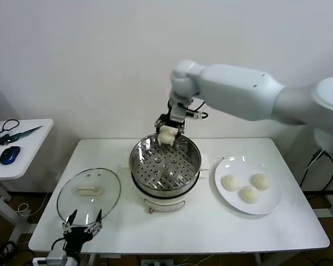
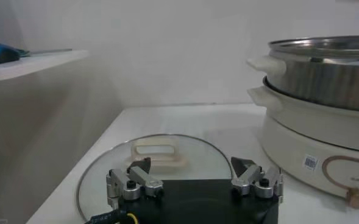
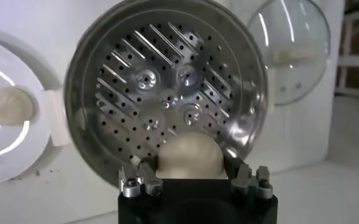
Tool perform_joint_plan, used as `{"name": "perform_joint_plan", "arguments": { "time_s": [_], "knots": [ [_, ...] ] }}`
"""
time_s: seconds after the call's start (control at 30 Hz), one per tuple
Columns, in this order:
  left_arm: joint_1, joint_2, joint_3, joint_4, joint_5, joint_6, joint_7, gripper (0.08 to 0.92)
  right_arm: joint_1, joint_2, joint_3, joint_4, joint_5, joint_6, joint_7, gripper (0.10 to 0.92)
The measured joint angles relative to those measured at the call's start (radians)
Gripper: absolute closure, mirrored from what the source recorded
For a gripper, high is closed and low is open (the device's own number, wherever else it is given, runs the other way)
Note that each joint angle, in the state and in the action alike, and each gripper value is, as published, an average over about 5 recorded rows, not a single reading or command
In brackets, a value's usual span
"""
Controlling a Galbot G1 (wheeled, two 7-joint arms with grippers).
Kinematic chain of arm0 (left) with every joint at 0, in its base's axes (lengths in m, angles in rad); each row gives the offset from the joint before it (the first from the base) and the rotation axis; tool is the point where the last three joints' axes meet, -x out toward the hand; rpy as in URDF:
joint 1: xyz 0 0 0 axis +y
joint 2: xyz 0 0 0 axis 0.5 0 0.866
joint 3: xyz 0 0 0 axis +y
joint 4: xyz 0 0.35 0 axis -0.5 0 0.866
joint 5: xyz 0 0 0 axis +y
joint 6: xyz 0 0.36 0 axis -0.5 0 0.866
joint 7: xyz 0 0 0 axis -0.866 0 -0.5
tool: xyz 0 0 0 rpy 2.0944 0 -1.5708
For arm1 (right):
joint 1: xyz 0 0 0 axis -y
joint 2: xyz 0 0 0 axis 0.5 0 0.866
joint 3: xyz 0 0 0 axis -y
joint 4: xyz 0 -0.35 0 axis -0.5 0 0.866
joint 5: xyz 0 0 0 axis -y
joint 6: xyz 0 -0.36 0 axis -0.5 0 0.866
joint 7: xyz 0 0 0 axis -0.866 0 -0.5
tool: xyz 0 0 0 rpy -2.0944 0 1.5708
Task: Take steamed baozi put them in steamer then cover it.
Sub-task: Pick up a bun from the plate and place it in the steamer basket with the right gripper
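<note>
**A:** What did the room look like?

**B:** A plain white wall stood behind a white table. Off to the left was a smaller side table with a blue mouse on it.

**A:** And on the main table, from the left?

**B:** The cover lay flat at the near left, its white handle facing up. The left gripper sat parked at the table's near edge just in front of it, fingers spread wide with nothing between them. In the left wrist view the same fingers stood apart over the cover's near rim.

**A:** The middle?

**B:** The steamer stood at the centre, lid off, and its perforated tray was bare. The right gripper hung over the steamer's far rim, its claw partly closed around one steamed baozi. From the right wrist the bun sat between the fingers, above the tray's edge.

**A:** And on the right?

**B:** A white plate just beside the steamer held three more buns, close together.
</note>
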Motion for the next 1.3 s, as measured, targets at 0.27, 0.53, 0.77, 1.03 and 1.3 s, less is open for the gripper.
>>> {"name": "perform_joint_plan", "arguments": {
  "time_s": [0.27, 0.53, 0.77, 1.03, 1.3],
  "knots": [
    [-0.003, -0.001, 0.003, 0.006, 0.0, 0.0, -0.001, 0.177, -0.1, 0.045, 0.047, -0.09, -0.108, 0.035, 0.018, 0.321],
    [-0.008, -0.003, 0.003, 0.018, 0.0, -0.003, -0.003, 0.177, -0.169, 0.087, 0.094, -0.179, -0.176, 0.06, 0.032, 0.321],
    [-0.012, -0.003, 0.003, 0.022, -0.001, -0.006, -0.011, 0.177, -0.194, 0.108, 0.113, -0.227, -0.201, 0.076, 0.03, 0.305],
    [-0.015, -0.004, 0.004, 0.023, -0.002, -0.005, -0.014, 0.177, -0.194, 0.109, 0.113, -0.237, -0.18, 0.086, 0.018, 0.204],
    [-0.014, -0.006, 0.004, 0.016, -0.002, 0.001, -0.014, 0.177, -0.09, 0.06, 0.05, -0.181, 0.012, 0.052, -0.027, 0.202]
  ]
}}
